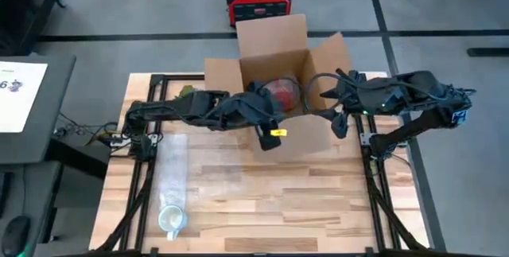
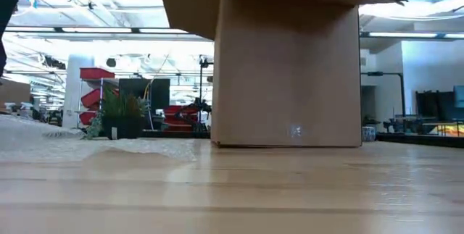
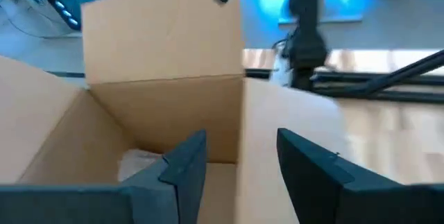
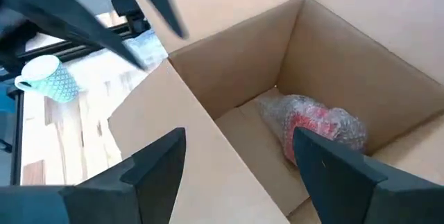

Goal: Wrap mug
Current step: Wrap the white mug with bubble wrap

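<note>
**A:** What sits inside the cardboard box (image 1: 274,82)?

**B:** A red mug bundled in clear bubble wrap (image 4: 316,128), lying on the box floor. From above, only a patch of it shows between the two arms; the glossy, crinkled film blurs the mug's outline.

**A:** And the claws?

**B:** The left claw (image 3: 236,165) hangs over the box's open top, its flat dark fingers parted with nothing between them. The right claw (image 4: 243,158) hovers at the box's 3 o'clock edge, likewise spread and empty. In the level view the box's plain brown wall hides both claws and the bundle.

**A:** Anything else on the surface (image 1: 318,201)?

**B:** A strip of translucent bubble wrap (image 1: 171,169) lies flat along the 9 o'clock side of the pale wooden planks. At its 6 o'clock end stands a second mug (image 1: 171,220), pale teal with a fine pattern, unwrapped. Beyond the surface, at 12 o'clock, a red and black unit (image 1: 260,0) rests on the floor, partly cut off by a box flap.
</note>
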You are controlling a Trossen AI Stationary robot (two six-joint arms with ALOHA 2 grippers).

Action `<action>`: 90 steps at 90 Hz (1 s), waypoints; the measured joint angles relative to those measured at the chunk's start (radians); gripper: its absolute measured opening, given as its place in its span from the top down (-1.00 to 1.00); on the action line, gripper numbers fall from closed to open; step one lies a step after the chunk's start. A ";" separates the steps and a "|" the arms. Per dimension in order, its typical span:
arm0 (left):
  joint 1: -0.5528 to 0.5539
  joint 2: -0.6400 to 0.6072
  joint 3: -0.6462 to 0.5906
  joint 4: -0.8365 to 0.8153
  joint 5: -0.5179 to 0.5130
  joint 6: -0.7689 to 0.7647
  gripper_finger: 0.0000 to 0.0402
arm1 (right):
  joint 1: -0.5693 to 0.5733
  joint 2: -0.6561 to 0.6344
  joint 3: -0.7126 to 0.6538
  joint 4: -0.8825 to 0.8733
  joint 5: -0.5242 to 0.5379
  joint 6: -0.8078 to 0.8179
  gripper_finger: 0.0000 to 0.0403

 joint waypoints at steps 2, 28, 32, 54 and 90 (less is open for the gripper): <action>-0.015 0.000 0.013 -0.025 0.000 -0.023 0.23 | 0.004 0.001 0.000 0.000 0.000 0.000 -0.27; -0.254 -0.017 0.019 -0.345 0.014 -0.531 0.23 | 0.114 0.023 0.000 0.038 -0.042 -0.026 -0.27; -0.291 -0.016 0.012 -0.396 0.014 -0.627 0.23 | 0.134 0.036 0.000 0.052 -0.066 -0.036 -0.27; -0.426 -0.037 -0.227 -0.473 -0.033 -1.029 0.41 | 0.233 0.167 -0.023 0.142 -0.237 -0.126 -0.27; -0.577 -0.265 -0.782 -0.120 -0.055 -1.458 0.79 | 0.284 0.372 -0.342 0.618 -0.416 -0.124 -0.27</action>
